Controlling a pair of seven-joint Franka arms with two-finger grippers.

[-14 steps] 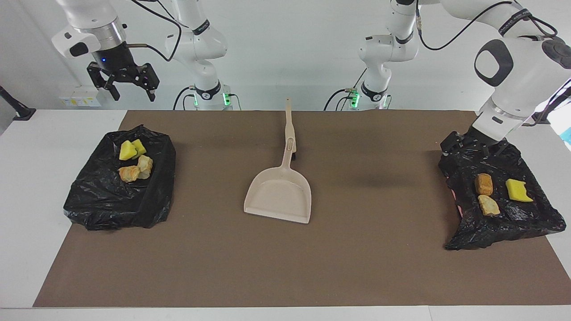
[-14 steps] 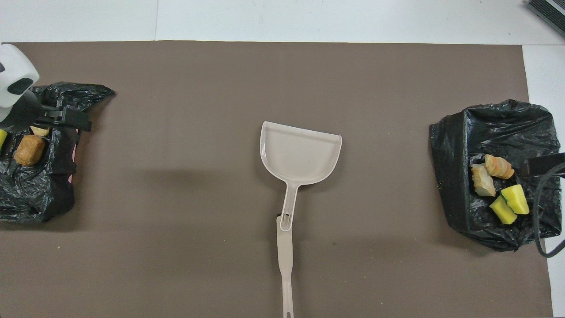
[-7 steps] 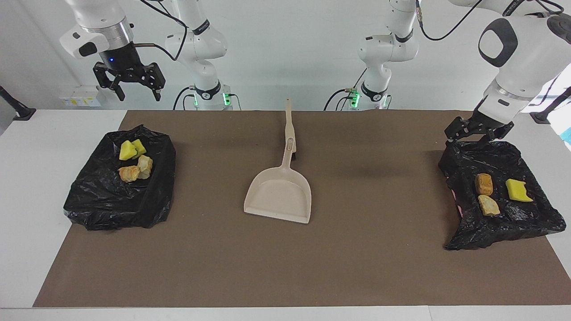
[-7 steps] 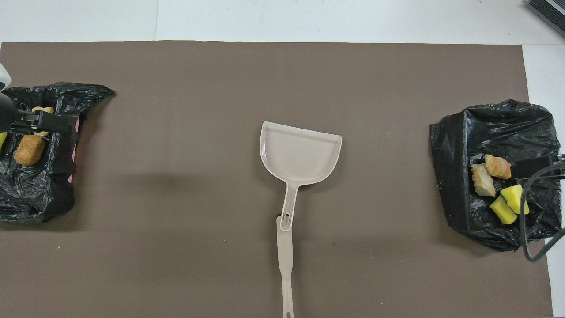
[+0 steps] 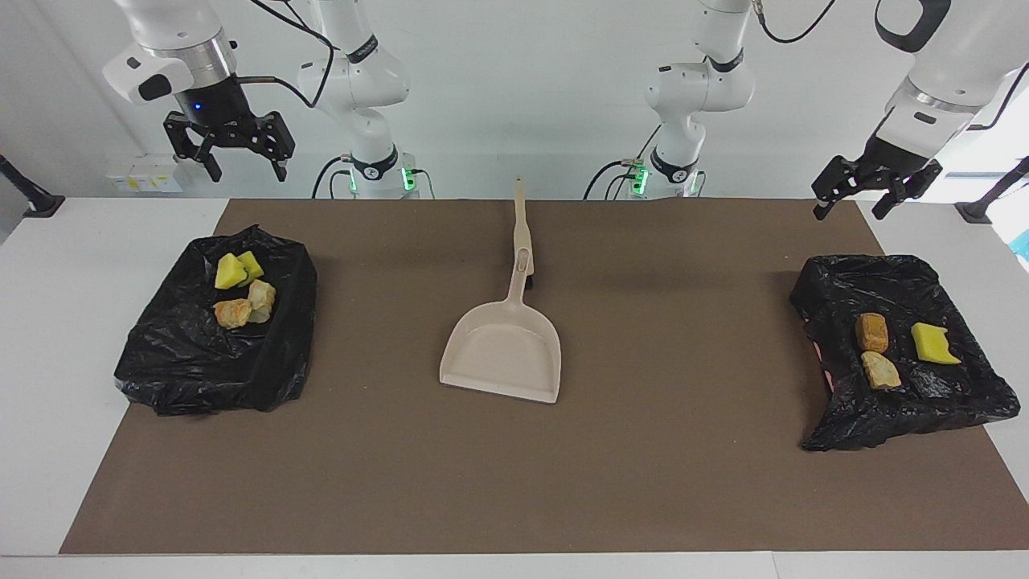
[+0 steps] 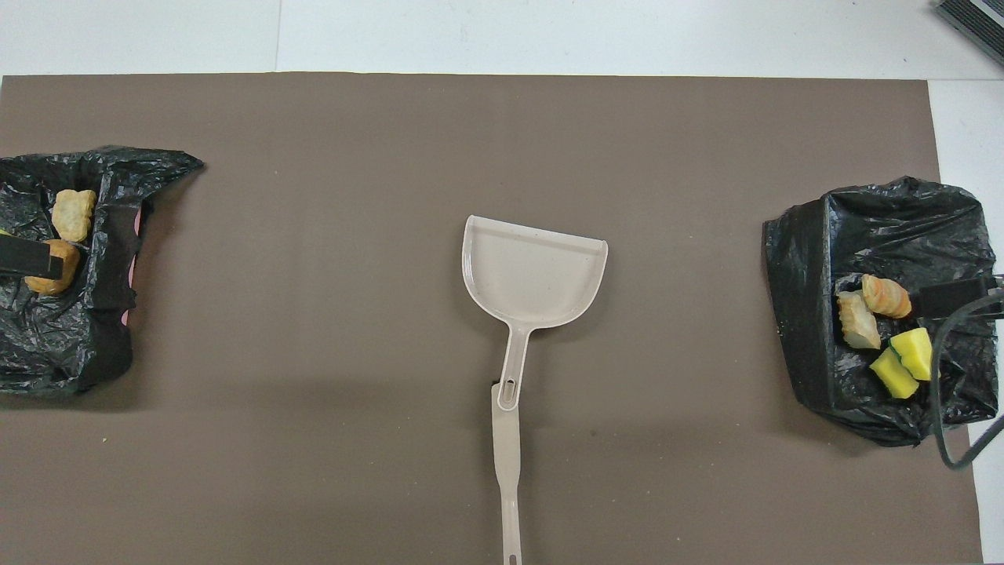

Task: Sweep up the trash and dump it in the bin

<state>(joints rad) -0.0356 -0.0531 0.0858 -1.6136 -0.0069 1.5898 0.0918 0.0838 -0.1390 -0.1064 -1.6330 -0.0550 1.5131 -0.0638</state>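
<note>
Beige plastic, the dustpan [image 5: 500,354] lay mid-surface on the brown mat [image 5: 659,482], pan empty, its long handle [image 5: 522,233] pointing toward the robots; you would have found it light, stiff and smooth, best pinched at the handle. The trash [image 5: 241,291] sat in two black bag-lined bins [image 5: 185,362], four pieces at the right arm's end, three [image 5: 892,346] at the left's; sponge soft, bread toys light. Left tool [image 5: 875,190] and right tool [image 5: 227,153] hung open, empty, above the surface.
</note>
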